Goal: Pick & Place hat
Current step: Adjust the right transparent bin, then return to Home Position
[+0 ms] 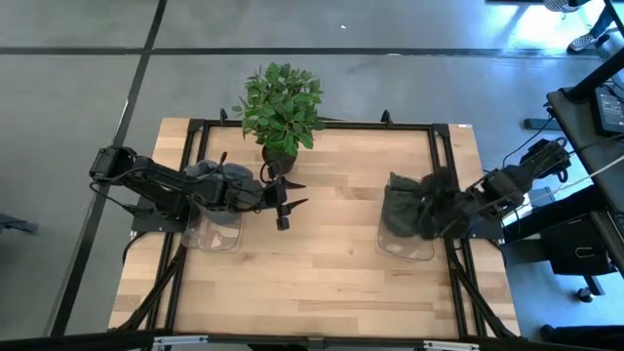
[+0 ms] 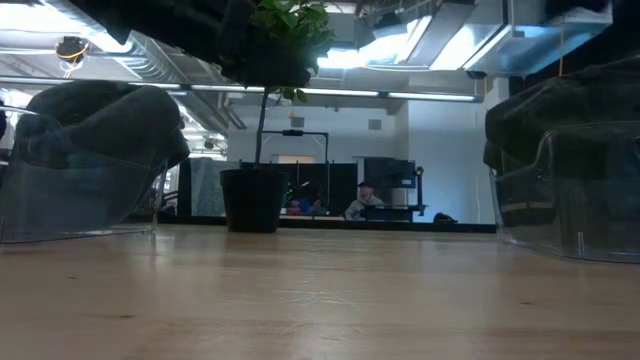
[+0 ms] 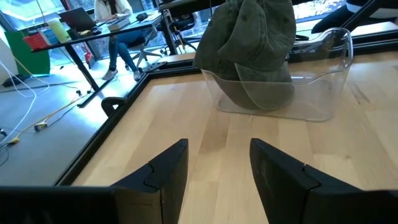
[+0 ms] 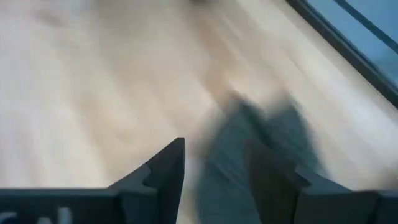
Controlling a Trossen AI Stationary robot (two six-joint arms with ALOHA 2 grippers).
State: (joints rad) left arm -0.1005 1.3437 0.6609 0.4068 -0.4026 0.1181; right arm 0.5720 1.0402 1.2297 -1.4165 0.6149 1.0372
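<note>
While its two dark fingers stand parted with bare wood between them, the left gripper [image 1: 284,203] holds nothing; it hangs over the middle of the table, just in front of the potted plant [image 1: 280,109], and its wrist view looks across the boards at the far bin. The left arm reaches over a clear plastic bin [image 1: 211,230] on the left side of the table, in which a dark grey hat [image 1: 207,174] lies.

The right gripper [image 4: 214,163] is moving fast, high above the right-hand clear bin [image 1: 407,240], where an olive-green hat [image 3: 252,38] is heaped up above the rim. In its own wrist view the fingers are spread, and a blurred dark shape lies between and beyond them; whether they touch the cloth cannot be told from that smeared picture.

The table [image 1: 322,273] is pale butcher-block wood in a black metal frame [image 1: 193,127], the two bins well apart at either side and the plant at the back edge between them. In the low view the plant's black pot [image 2: 252,199] stands on the wood.

Beyond the table lies an open workshop: grey floor, ceiling lights, a desk with a seated person [image 3: 115,25] beside it, and another person [image 2: 362,200] far off behind monitors.
</note>
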